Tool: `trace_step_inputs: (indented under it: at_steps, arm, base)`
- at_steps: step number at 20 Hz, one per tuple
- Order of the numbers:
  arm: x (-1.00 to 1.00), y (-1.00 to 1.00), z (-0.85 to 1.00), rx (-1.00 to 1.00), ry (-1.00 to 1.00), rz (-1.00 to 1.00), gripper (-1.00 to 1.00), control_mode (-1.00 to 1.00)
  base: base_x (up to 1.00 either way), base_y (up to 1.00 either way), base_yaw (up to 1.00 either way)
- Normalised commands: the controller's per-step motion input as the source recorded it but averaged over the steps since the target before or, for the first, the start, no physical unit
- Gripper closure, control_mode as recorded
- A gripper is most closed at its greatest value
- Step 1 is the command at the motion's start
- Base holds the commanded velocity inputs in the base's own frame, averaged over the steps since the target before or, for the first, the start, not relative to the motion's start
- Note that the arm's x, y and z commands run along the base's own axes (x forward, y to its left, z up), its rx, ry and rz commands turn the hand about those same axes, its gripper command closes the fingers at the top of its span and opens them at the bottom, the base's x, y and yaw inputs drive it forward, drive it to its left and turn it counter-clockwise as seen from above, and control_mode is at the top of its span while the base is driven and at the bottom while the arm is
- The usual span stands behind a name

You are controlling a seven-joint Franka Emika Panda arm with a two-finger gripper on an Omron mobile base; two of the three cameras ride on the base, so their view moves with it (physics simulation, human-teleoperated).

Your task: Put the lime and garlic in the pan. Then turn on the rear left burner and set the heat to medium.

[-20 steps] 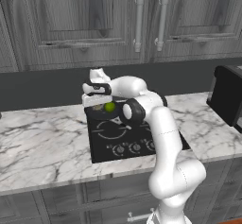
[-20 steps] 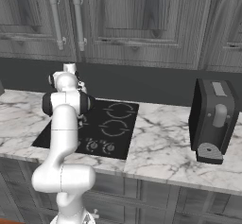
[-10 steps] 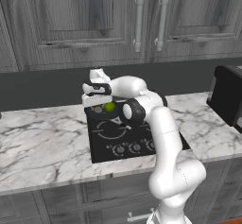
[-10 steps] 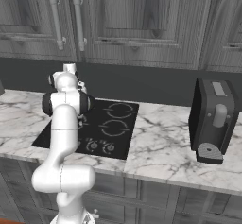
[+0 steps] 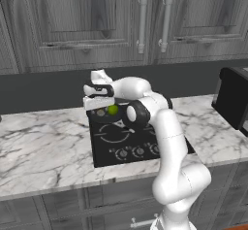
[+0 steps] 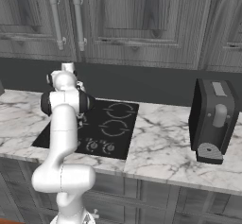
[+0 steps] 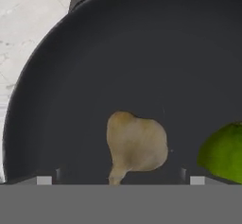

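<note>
The garlic (image 7: 136, 145) and the lime (image 7: 225, 151) both lie inside the pan (image 7: 118, 43), with the spread pincer (image 5: 100, 98) right above it, so lifting away clumsily could bump the pan and roll them out.

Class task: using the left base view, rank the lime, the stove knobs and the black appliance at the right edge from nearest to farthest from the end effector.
1. The lime: in the pan, just below and right of the end effector.
2. The stove knobs: along the cooktop's front edge, toward the camera.
3. The black appliance: on the counter at the far right, well beyond the cooktop.
</note>
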Motion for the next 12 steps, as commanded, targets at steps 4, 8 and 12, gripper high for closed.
trace_step_inputs:
  at_steps: [4, 8, 12]
  arm:
    - [-0.41, 0.0, 0.0, 0.0, 0.0, 0.0, -1.0, -1.0]
    - [-0.34, 0.0, 0.0, 0.0, 0.0, 0.0, -1.0, -1.0]
    - [-0.21, 0.0, 0.0, 0.0, 0.0, 0.0, -1.0, -1.0]
  base:
    - [0.0, 0.0, 0.0]
    - [0.0, 0.0, 0.0]
    - [0.0, 0.0, 0.0]
